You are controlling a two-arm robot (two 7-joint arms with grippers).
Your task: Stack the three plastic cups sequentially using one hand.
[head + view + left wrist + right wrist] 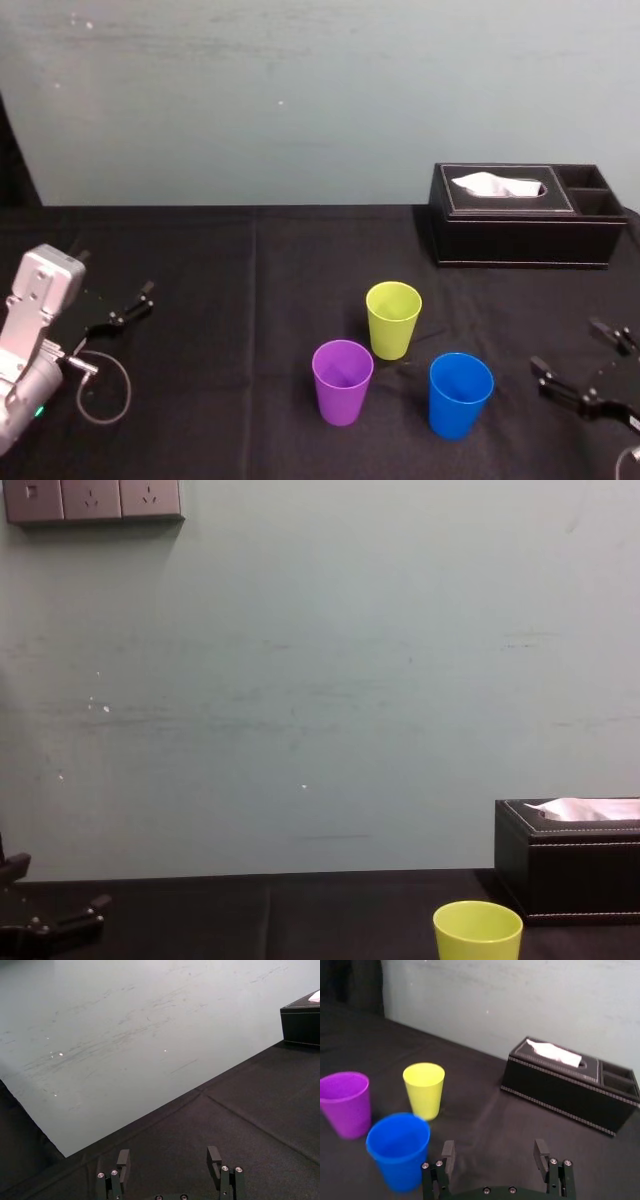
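Three plastic cups stand upright and apart on the black table. The lime-yellow cup (393, 318) (424, 1089) (478, 932) is farthest back, the purple cup (342, 381) (346, 1103) sits front left of it, and the blue cup (460, 394) (398, 1150) front right. My right gripper (583, 365) (493, 1152) hovers open and empty just right of the blue cup, near the table's right edge. At the far left my left gripper (128, 306) (167, 1160) rests open over bare cloth, well away from the cups.
A black tissue box (525, 214) (570, 1083) (568, 858) with a white tissue stands at the back right, behind the cups. A thin cable loop (100, 390) lies by the left arm. The pale wall (320, 680) rises behind the table's far edge.
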